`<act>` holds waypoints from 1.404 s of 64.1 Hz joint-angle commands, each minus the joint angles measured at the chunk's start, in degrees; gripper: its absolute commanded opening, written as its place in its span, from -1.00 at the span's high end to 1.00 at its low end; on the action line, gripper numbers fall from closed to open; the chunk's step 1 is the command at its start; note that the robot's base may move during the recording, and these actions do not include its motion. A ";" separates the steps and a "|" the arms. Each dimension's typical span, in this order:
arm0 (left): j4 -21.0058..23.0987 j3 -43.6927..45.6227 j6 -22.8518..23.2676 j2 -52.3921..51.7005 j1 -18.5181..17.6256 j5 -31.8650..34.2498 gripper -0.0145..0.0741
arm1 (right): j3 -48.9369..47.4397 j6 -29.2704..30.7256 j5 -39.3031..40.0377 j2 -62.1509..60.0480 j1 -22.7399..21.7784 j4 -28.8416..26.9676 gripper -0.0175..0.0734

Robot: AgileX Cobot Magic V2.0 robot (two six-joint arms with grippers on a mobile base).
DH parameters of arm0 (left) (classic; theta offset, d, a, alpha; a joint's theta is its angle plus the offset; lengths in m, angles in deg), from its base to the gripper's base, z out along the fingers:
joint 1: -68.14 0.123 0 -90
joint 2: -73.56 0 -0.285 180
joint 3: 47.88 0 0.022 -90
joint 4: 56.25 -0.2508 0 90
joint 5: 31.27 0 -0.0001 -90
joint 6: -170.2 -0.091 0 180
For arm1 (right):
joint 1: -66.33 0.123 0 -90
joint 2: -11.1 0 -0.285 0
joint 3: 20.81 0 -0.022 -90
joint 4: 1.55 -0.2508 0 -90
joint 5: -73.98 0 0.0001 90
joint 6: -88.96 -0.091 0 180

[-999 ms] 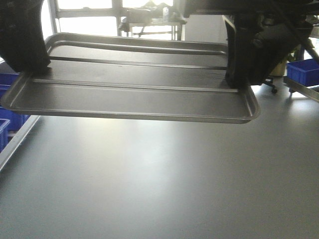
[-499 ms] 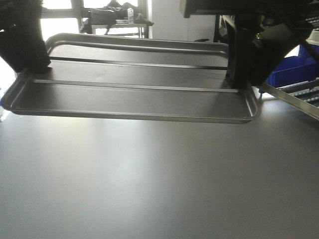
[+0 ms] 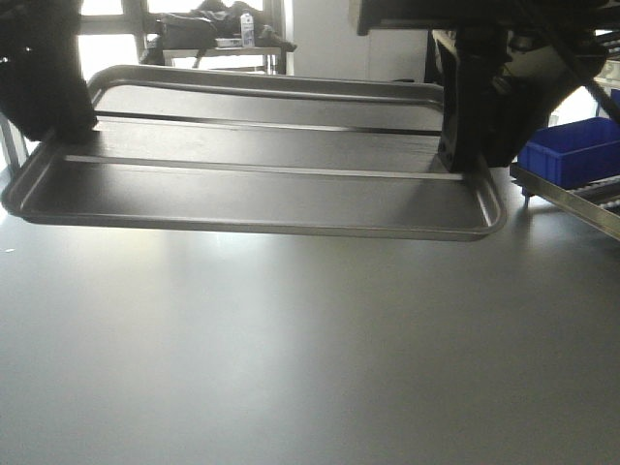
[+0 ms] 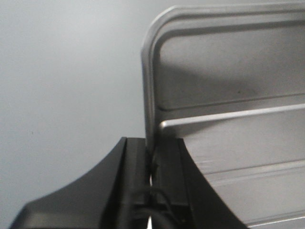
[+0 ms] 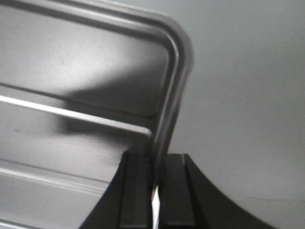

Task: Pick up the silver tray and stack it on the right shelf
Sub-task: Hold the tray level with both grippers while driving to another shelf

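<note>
- Tray point(image 3: 262, 199): aloft above floor, level.
- Left claw point(image 4: 151, 155), right claw point(image 5: 156, 164): each clamped on a short rim.
- Step: transport. Next: carry across floor toward shelf point(image 3: 572, 201) on right, keeping level.

**What we cannot see**

Wrist views crop the silver tray point(image 4: 228, 143) at their edges. In front, the right shelf point(image 3: 562, 197) and blue bin point(image 3: 572, 150) run off frame; we cannot read the backlit clutter point(image 3: 228, 24) beyond.

grey surface point(image 3: 310, 368): bare | windows point(image 3: 107, 53): bright, backlit | blue bin point(image 3: 572, 150): right
</note>
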 commanded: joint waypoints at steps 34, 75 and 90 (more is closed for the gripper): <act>0.09 1.76 -1.45 -1.74 -0.81 1.44 0.88 | -1.93 1.98 3.08 -2.20 0.27 1.36 0.49; 0.93 1.76 -1.45 -0.84 -0.81 1.44 0.88 | -1.93 1.98 3.04 -2.20 0.27 1.36 0.49; 1.03 1.76 -1.45 -0.77 -0.81 1.44 0.88 | -1.93 1.98 3.11 -2.20 0.27 1.36 0.49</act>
